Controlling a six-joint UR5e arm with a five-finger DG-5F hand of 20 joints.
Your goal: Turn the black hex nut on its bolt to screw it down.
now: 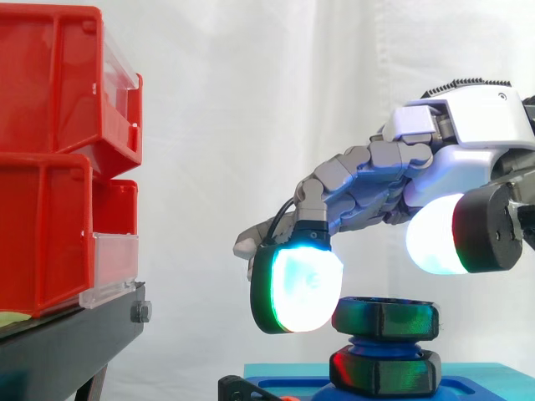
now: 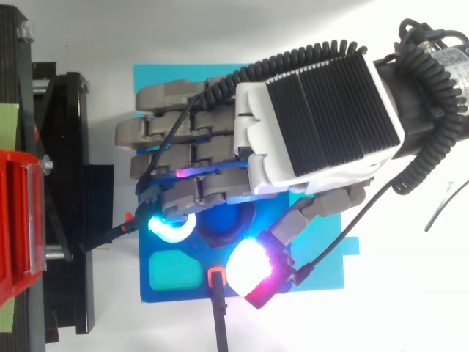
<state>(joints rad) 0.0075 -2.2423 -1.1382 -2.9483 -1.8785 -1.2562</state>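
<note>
My robot hand (image 1: 472,125) reaches in from the right of the side view, fingers loosely bent and gripping nothing. The black hex nut (image 1: 384,319) sits at lower centre, atop its upright blue bolt (image 1: 378,344). A second black nut (image 1: 386,373) sits lower down, at the blue base (image 2: 157,290). The top nut lies below my palm: one glowing fingertip (image 1: 301,288) hangs just left of it, and the thumb pad (image 1: 435,236) is higher, to its upper right. Seen from above, the bolt stands between them. I judge I must drop and close across the nut before turning it about that vertical axis.
</note>
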